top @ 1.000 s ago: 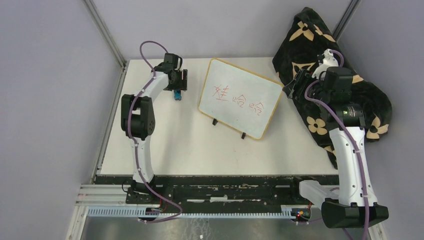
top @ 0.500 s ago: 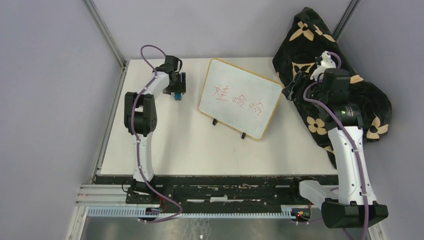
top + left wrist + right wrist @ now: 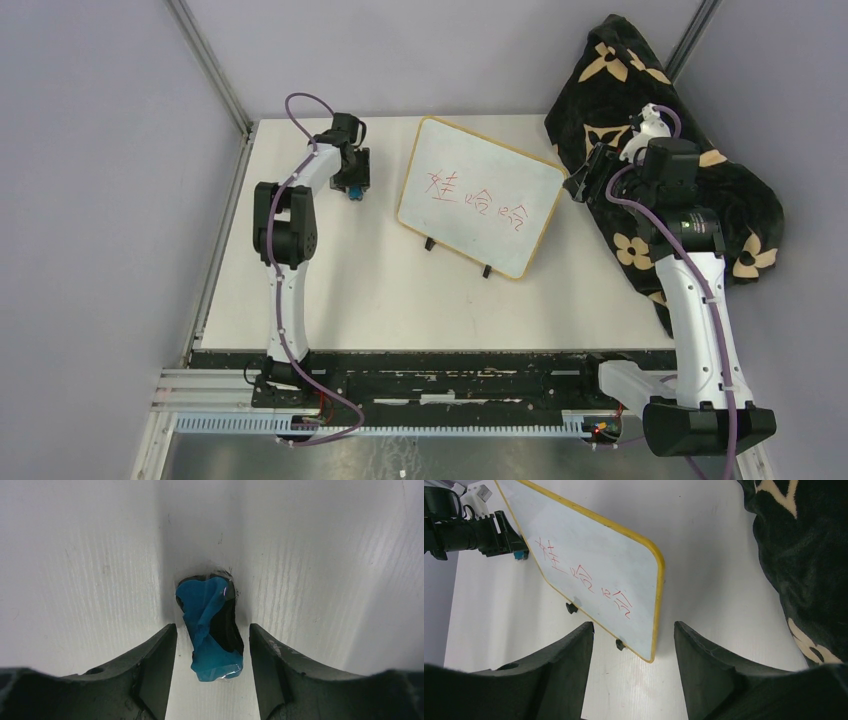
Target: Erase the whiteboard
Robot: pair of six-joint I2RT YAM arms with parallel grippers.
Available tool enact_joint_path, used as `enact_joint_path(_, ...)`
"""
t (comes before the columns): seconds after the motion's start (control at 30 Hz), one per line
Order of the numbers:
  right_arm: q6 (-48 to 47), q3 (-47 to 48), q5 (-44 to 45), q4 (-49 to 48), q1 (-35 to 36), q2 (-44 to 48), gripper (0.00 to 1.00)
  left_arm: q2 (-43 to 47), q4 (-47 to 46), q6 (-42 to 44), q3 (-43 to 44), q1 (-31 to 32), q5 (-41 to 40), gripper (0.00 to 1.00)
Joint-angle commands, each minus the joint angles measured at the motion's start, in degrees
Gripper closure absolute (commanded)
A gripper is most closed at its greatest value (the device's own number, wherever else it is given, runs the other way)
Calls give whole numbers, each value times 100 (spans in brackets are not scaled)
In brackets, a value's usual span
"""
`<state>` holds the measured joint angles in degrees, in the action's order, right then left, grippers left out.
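The whiteboard [image 3: 480, 195], with a light-wood frame, black feet and red handwriting, stands tilted on the table's far middle; it also shows in the right wrist view [image 3: 594, 575]. A small blue eraser [image 3: 212, 625] lies on the table left of the board [image 3: 354, 190]. My left gripper [image 3: 212, 645] is open, its fingers on either side of the eraser without touching it. My right gripper [image 3: 634, 645] is open and empty, hovering just off the board's right corner, above the table.
A black blanket with a tan flower pattern [image 3: 690, 150] is heaped at the table's right side, behind my right arm. Grey walls and metal posts close in the back. The table's left edge [image 3: 225, 240] is near my left arm.
My left gripper has lowered and closed in around the eraser. My right gripper has stayed in place near the board's right edge.
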<state>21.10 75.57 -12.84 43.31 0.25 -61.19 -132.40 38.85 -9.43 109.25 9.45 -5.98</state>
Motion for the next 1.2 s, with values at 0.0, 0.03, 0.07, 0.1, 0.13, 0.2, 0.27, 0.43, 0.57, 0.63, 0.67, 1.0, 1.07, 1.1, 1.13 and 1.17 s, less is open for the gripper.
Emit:
enact_joint_path(0.0, -88, -16, 63, -271, -8, 63, 32, -5, -49, -64, 228, -14, -113, 40)
enact_joint_path(0.03, -90, -17, 72, -277, -10, 65, 32, 6, -57, -47, 214, -14, -127, 41)
enact_joint_path(0.07, -89, -19, 65, -276, -8, 63, 32, 9, -88, -35, 189, -9, -139, 43)
enact_joint_path(0.1, -89, -18, 56, -273, -2, 65, 32, 12, -103, -21, 177, -12, -140, 45)
enact_joint_path(0.13, -94, -18, 58, -283, -4, 67, 32, 5, -113, 2, 177, -11, -153, 46)
enact_joint_path(0.2, -85, -13, 53, -288, -6, 64, 32, -17, -122, 30, 186, -15, -152, 52)
enact_joint_path(0.27, -91, -24, 47, -284, -5, 59, 32, -31, -140, 57, 187, -9, -141, 56)
enact_joint_path(0.43, -98, -50, 40, -286, -7, 38, 32, 52, -230, 174, 52, -6, -63, 74)
enact_joint_path(0.57, -97, -91, 12, -295, -7, 47, 32, 540, -562, 323, -480, -14, 196, 77)
enact_joint_path(0.63, -89, -129, 2, -305, -8, 62, 31, 942, -867, 418, -956, -18, 443, 79)
enact_joint_path(0.67, -89, -153, -18, -325, -9, 64, 32, 1177, -1044, 469, -1237, -14, 558, 79)
enact_joint_path(1.0, 37, -697, -513, -798, -9, -24, 31, 4168, -3037, 1047, -4350, -7, 1445, 88)
enact_joint_path(1.07, 43, -737, -576, -894, -9, -73, 31, 4601, -3202, 1048, -4721, -14, 1771, 89)
enact_joint_path(1.1, 42, -732, -572, -909, -6, -99, 32, 4790, -3250, 1044, -4849, -6, 1942, 90)
enact_joint_path(1.13, 38, -715, -553, -907, -7, -124, 31, 4939, -3293, 1024, -4970, -5, 2086, 90)
enact_joint_path(1.17, 7, -680, -505, -904, -8, -156, 31, 5095, -3360, 996, -5069, -2, 2232, 90)
